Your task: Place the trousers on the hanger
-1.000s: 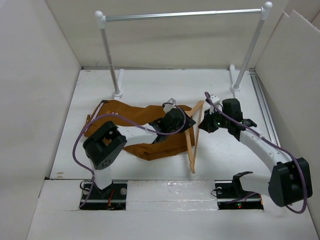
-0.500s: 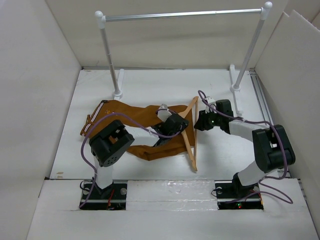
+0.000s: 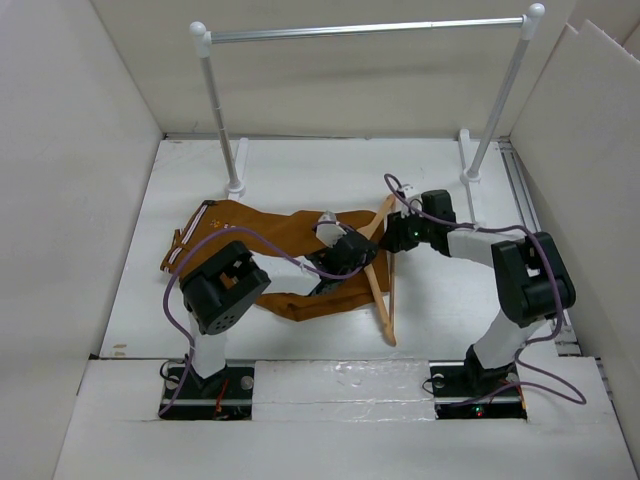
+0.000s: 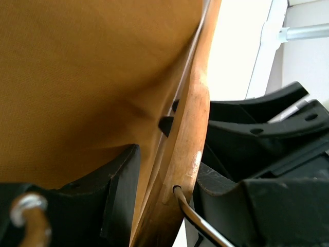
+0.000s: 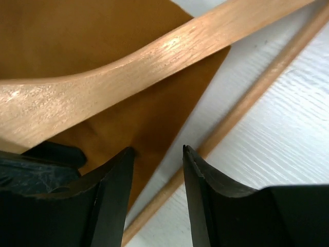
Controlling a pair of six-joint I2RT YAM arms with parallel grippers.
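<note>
- The trousers lie flat on the white table, with the striped waist end at 9 o'clock.
- The hanger lies at 3 o'clock from the trousers.
- Its upper wooden arm rests over the edge of the brown cloth.
- The left gripper is clamped on the hanger's wooden arm, right by the cloth.
- The right gripper is at 3 o'clock from the left one, low over the hanger.
- Its two fingers stand apart and hold nothing.
- The thin crossbar runs under the gap.
- A silver rail stands at 12 o'clock, at the far side.
</note>
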